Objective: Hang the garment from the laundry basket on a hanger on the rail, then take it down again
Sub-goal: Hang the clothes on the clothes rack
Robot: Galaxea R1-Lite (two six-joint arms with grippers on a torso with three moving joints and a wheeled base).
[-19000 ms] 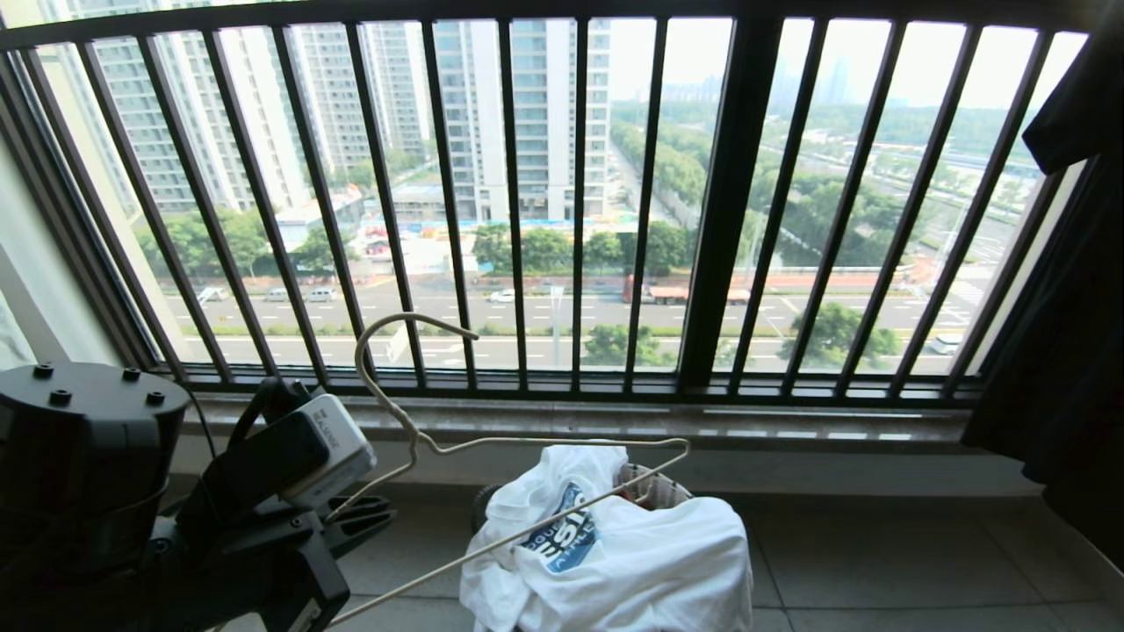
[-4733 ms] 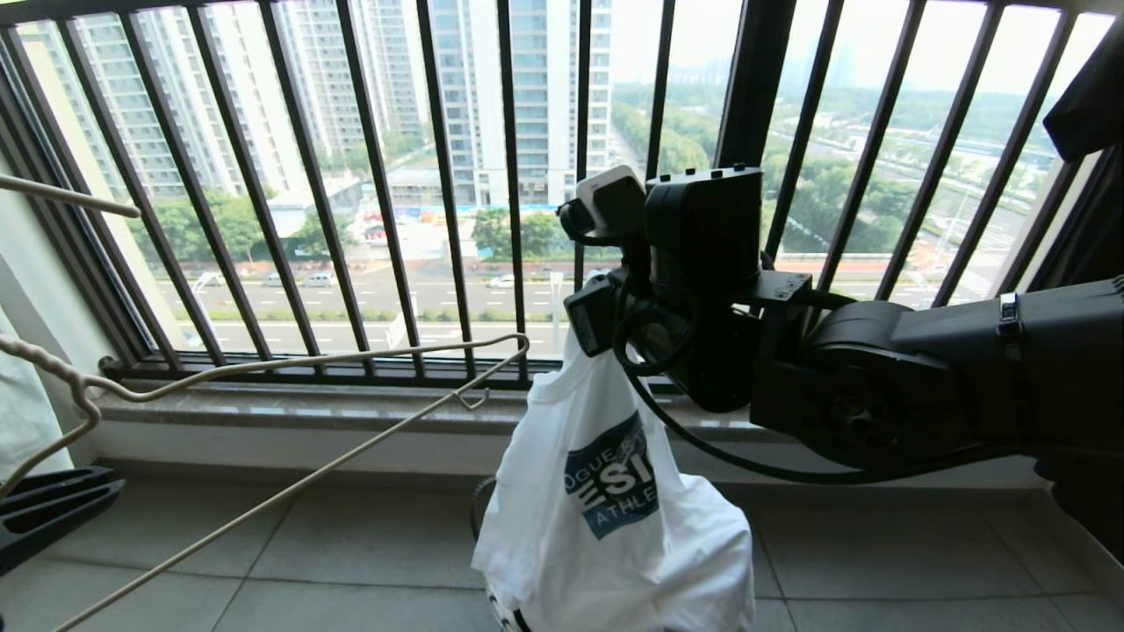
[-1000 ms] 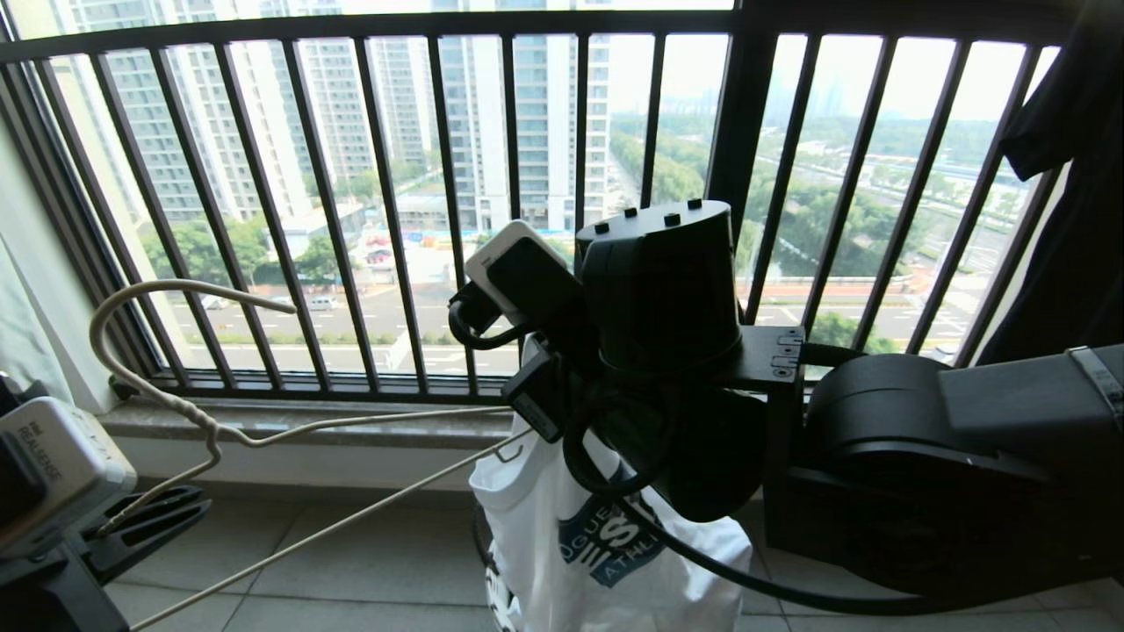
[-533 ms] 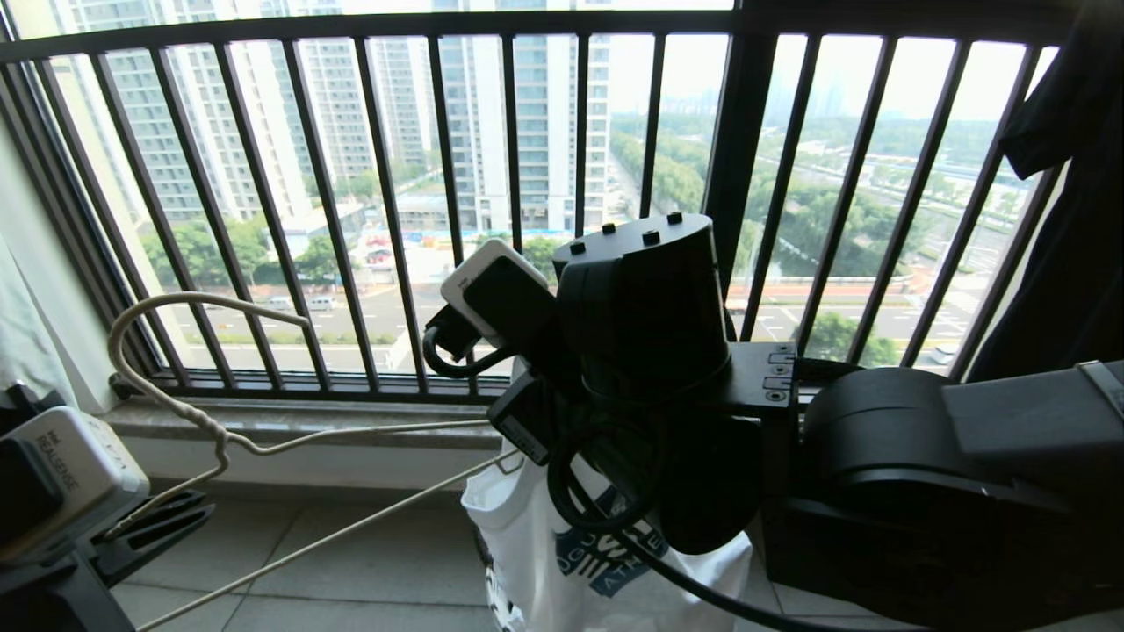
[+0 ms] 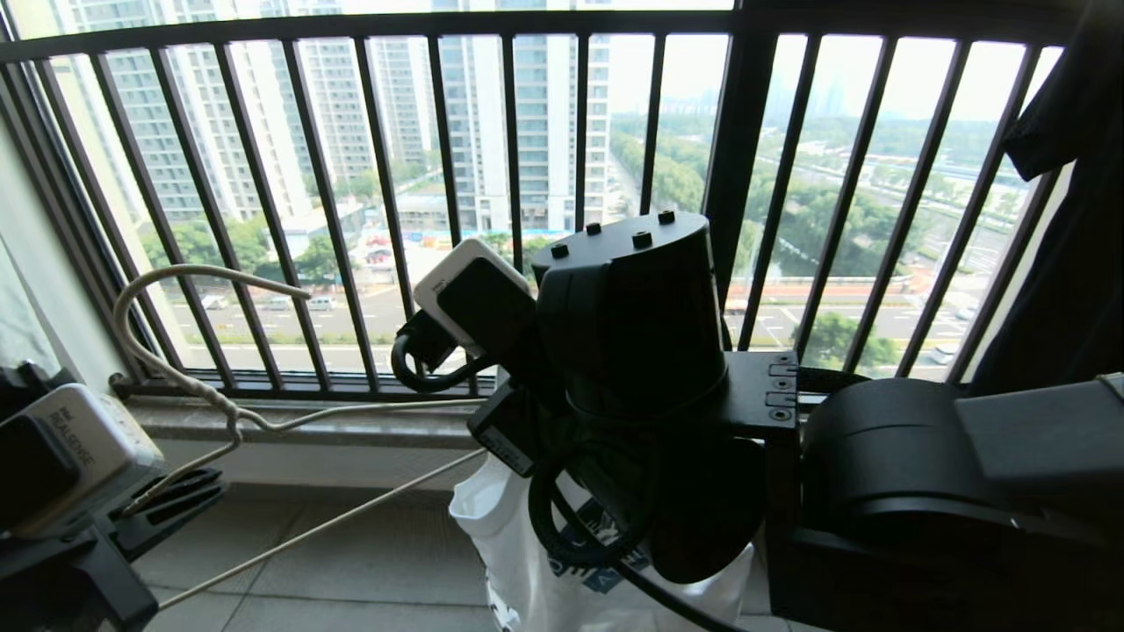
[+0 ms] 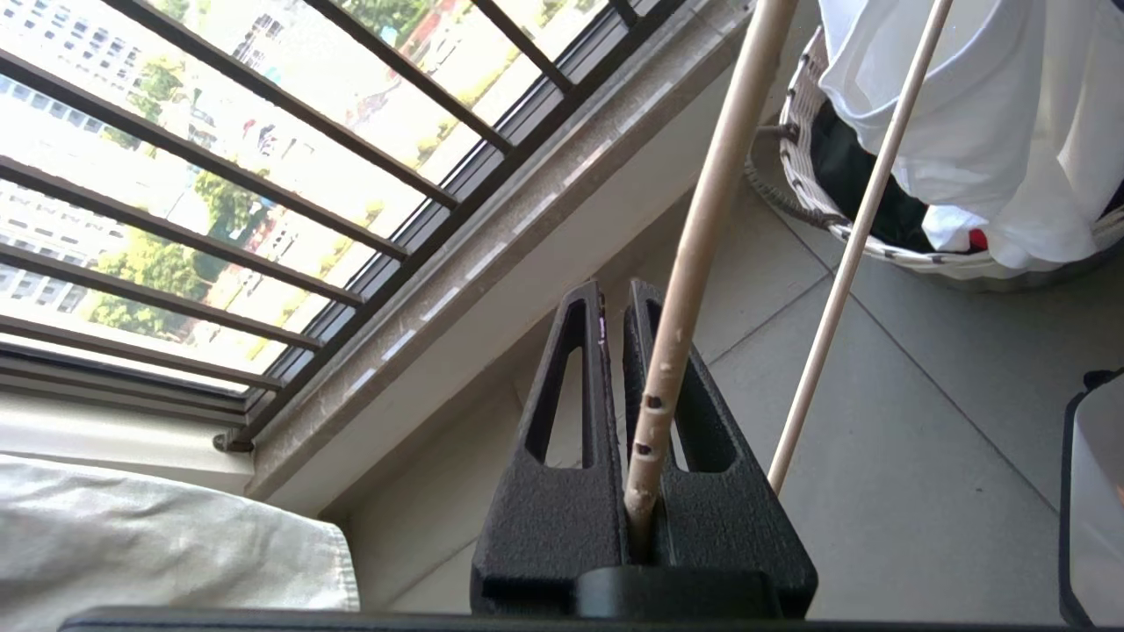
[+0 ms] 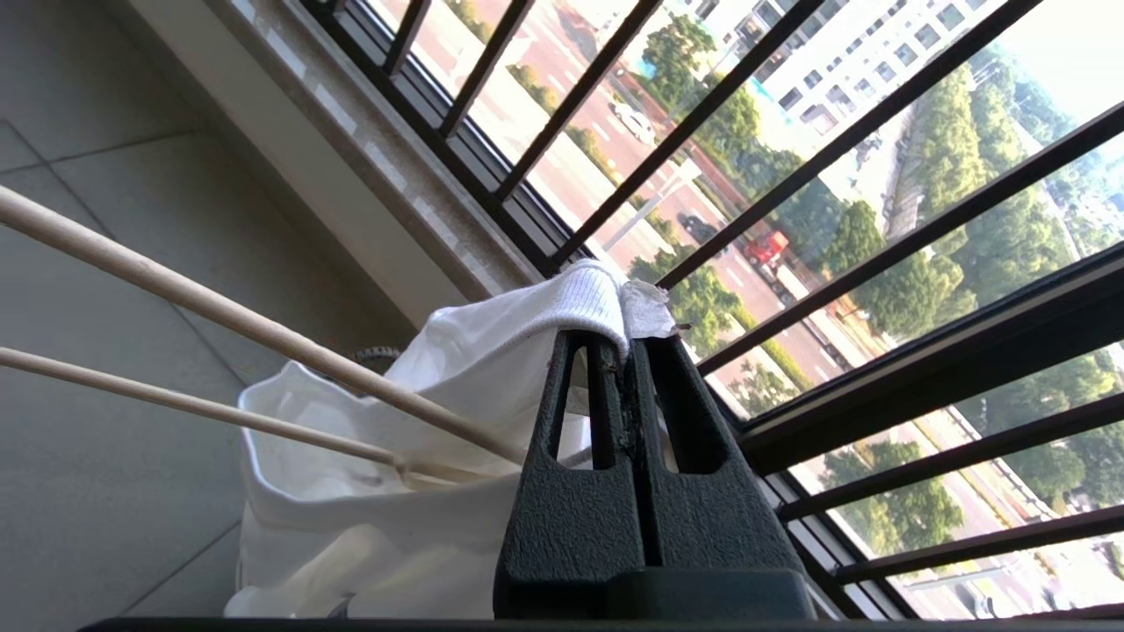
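My right hand (image 7: 630, 351) pinches the garment (image 7: 369, 491) collar, my left hand (image 6: 615, 298) pinches the hanger (image 6: 694, 254) — threading looks begun, I think; hanging and taking down remain.

- We read "REALSENSE" in small dark letters on the pale camera housing (image 5: 83, 452) at the left edge of the head view.
- On the white T-shirt (image 5: 518, 562) a corner of the blue chest logo (image 5: 587, 566) peeks out under the black cable; we make out only a white "A" there, the rest being covered.
- We find no readable lettering in either wrist view.
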